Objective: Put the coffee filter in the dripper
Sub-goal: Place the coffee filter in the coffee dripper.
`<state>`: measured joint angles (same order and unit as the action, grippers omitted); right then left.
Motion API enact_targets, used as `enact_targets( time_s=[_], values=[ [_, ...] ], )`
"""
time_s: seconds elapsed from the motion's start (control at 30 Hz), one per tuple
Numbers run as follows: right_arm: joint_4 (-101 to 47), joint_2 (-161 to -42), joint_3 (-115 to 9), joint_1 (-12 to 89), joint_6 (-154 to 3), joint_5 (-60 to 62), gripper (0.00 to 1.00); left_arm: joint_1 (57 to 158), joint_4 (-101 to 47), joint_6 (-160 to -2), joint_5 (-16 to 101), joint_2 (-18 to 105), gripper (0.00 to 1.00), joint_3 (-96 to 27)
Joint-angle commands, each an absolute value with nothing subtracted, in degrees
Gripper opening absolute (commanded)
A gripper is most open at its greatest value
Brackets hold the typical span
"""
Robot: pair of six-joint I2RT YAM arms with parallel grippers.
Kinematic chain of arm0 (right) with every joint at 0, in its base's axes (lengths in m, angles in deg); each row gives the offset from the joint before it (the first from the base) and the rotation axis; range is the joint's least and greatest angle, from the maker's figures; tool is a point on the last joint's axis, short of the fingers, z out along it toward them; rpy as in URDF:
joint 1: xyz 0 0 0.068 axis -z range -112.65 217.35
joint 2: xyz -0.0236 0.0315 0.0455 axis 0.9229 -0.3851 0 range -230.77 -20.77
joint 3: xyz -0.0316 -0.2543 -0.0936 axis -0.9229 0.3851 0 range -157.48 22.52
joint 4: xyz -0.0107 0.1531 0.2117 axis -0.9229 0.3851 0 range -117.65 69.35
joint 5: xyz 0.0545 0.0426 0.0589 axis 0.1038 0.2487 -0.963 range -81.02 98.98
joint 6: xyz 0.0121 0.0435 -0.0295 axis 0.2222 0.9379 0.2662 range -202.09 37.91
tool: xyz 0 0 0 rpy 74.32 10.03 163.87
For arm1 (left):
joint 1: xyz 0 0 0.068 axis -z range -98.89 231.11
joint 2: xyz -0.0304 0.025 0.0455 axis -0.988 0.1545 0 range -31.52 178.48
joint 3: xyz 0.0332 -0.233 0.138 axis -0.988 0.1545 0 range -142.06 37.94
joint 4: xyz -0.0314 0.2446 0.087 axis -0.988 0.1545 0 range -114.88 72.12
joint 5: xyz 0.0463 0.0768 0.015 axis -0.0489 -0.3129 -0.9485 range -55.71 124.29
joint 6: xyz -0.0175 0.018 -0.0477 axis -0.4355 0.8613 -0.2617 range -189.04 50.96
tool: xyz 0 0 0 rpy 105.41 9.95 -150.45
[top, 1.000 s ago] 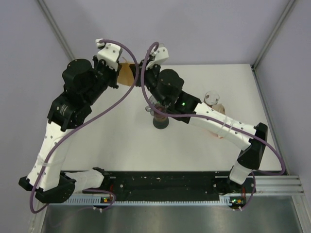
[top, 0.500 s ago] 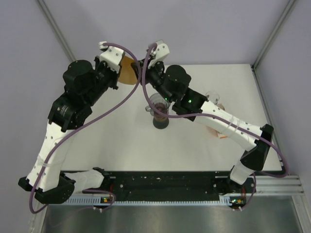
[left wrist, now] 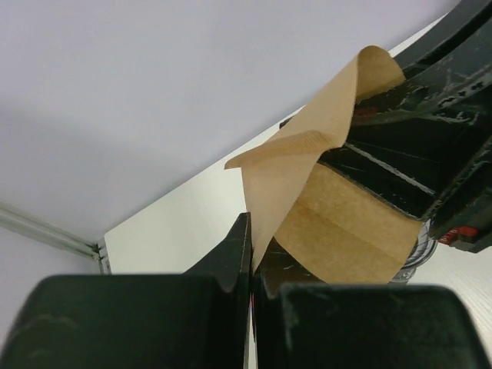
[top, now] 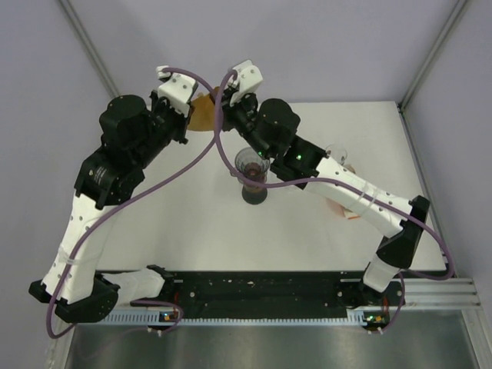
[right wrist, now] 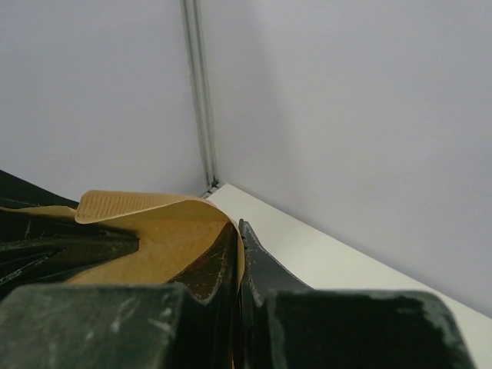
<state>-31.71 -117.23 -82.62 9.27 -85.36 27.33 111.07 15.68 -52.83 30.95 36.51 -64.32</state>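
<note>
Clamping the coffee filter (left wrist: pixel 338 223), left jaws and right jaws cover its pinched edges.

Brown paper up top, black-and-white arms, purple cables.
Coffee filter (top: pixel 203 115), between ten and eleven o'clock of the dripper (top: pixel 252 164): warm tan brown, with a fine ribbed band along one edge in both wrist views. Dripper reads clear with a dark tint, sitting on a black base (top: pixel 254 195). Left arm (top: pixel 81 231) and right arm (top: pixel 354 196): white shells, black joints, purple cables (top: pixel 154 188). A green light (top: pixel 296 159) glows at one o'clock of the dripper. Table (top: pixel 192 223) white, walls (top: pixel 323 46) pale lilac-grey. Fingers (left wrist: pixel 227 265) black, flecked with pale scuffs.
</note>
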Motion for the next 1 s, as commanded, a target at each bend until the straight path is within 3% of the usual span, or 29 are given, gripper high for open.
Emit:
enact_targets(
  time_s=[0.0, 0.47, 0.63, 0.77, 0.87, 0.97],
  values=[
    [-31.1, -115.1, -83.3, 10.1, -88.2, 34.5, 0.00, 111.1, 12.5, -53.5, 25.2, 36.2, 0.00, -65.9],
    [-32.0, -110.8, -76.8, 12.6, -86.7, 26.4, 0.00, 111.0, 12.1, -52.1, 25.4, 36.2, 0.00, -65.6],
    [-29.7, -112.4, -79.5, 12.6, -86.0, 22.9, 0.26, 111.1, 12.8, -53.7, 28.7, 36.1, 0.00, -66.0],
    [-29.1, -113.8, -80.0, 12.6, -84.4, 23.4, 0.33, 111.1, 13.2, -55.9, 29.9, 36.3, 0.00, -67.0],
    [-27.7, -114.9, -81.2, 12.5, -83.6, 22.5, 0.30, 111.1, 13.2, -56.0, 29.8, 36.2, 0.00, -67.0],
    [-25.0, -116.0, -82.9, 12.6, -83.2, 22.8, 0.14, 111.1, 12.6, -55.2, 28.5, 36.2, 0.00, -66.9]
  ],
)
